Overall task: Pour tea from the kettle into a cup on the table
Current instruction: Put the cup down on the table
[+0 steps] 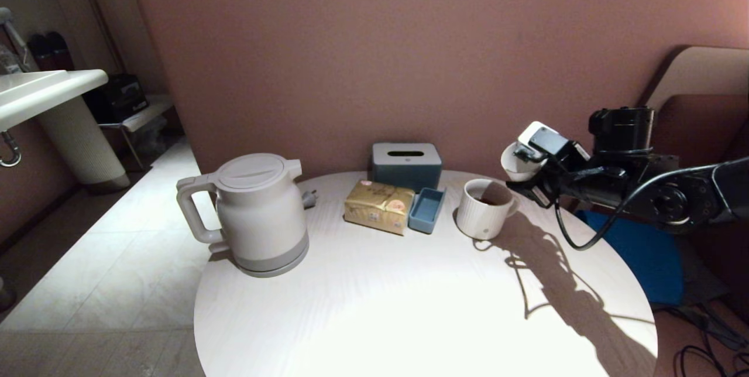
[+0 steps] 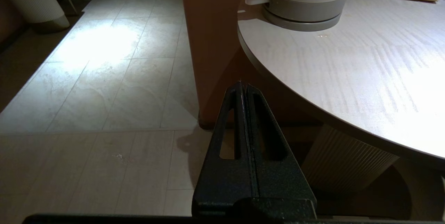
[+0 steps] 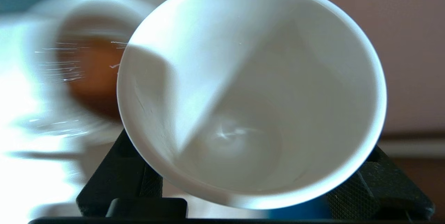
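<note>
Holding the cup (image 1: pixel 517 164) in the air above the back right part of the table (image 1: pixel 409 307), the right gripper (image 1: pixel 529 175) has its black fingers (image 3: pixel 120 178) clamped on either side of the small smooth white vessel, which is tipped rather than upright. Its mouth faces the right wrist camera, and the inside looks pale and dry, with no liquid that can be made out. Just beside and below it, on the tabletop, stands a ribbed white mug (image 1: pixel 484 209) with a handle; reddish-brown tea (image 1: pixel 487 199) shows inside this mug, blurred in the wrist view. The arm's shadow falls across the table's right side. The kettle (image 1: pixel 257 213) sits upright on its grey base near the left edge of the table, lid on, loop handle turned outward to the left, well apart from the mug and the cup. Between them, toward the wall, lie a yellowish wrapped packet (image 1: pixel 379 206), a small blue tray (image 1: pixel 426 209) touching or just beside it, and a grey-blue tissue box (image 1: pixel 406 165) behind both. The left gripper (image 2: pixel 243 88) hangs low off the table's left side above the tiled floor (image 2: pixel 97 88), its fingers pressed together with nothing between them.
</note>
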`<state>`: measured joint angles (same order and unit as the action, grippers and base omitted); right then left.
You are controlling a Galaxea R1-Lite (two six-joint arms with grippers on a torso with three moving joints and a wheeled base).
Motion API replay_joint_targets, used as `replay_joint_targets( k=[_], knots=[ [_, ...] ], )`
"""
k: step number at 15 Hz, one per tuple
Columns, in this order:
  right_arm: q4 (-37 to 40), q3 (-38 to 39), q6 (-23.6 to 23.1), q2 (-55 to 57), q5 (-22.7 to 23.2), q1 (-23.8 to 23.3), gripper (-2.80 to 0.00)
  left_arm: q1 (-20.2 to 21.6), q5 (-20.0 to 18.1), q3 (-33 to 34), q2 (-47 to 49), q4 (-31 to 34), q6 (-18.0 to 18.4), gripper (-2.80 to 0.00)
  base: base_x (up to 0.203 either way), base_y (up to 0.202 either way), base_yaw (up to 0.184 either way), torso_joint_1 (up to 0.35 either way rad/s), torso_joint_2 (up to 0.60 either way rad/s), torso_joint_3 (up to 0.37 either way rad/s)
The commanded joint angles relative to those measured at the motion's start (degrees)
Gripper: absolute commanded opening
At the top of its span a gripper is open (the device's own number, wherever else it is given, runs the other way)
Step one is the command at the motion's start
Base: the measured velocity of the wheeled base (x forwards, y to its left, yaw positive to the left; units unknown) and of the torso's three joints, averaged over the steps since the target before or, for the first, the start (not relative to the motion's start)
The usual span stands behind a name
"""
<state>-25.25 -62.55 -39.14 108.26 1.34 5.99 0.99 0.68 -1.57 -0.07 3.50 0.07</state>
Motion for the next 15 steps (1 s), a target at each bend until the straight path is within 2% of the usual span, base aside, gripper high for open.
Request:
replay_joint_targets(
  k=[1,2,4,6,9,15],
  knots=[
    [1.0,5.7,15.7,-4.9,4.4,-0.2,-2.80,0.1,0.0,0.0,0.1,0.0,0.0,-2.80,0.000,0.000,0.000,0.000,0.00,0.000],
    [0.0,9.7,21.1,-6.4,6.0,-0.3,-2.80,0.1,0.0,0.0,0.1,0.0,0.0,-2.80,0.000,0.000,0.000,0.000,0.00,0.000],
    [-7.1,18.9,29.8,-8.3,8.2,-0.4,-2.80,0.0,0.0,0.0,0.1,0.0,0.0,-2.80,0.000,0.000,0.000,0.000,0.00,0.000],
    [-17.7,28.3,34.3,-8.8,9.7,-1.2,-2.80,0.1,0.0,0.0,0.1,0.0,0.0,-2.80,0.000,0.000,0.000,0.000,0.00,0.000],
    [-33.5,41.3,36.6,-8.7,13.0,-3.3,-2.80,0.0,0.0,0.0,0.1,0.0,0.0,-2.80,0.000,0.000,0.000,0.000,0.00,0.000],
    [-47.8,51.5,37.4,-3.8,14.5,-3.9,-2.80,0.0,0.0,0.0,0.1,0.0,0.0,-2.80,0.000,0.000,0.000,0.000,0.00,0.000]
  ],
)
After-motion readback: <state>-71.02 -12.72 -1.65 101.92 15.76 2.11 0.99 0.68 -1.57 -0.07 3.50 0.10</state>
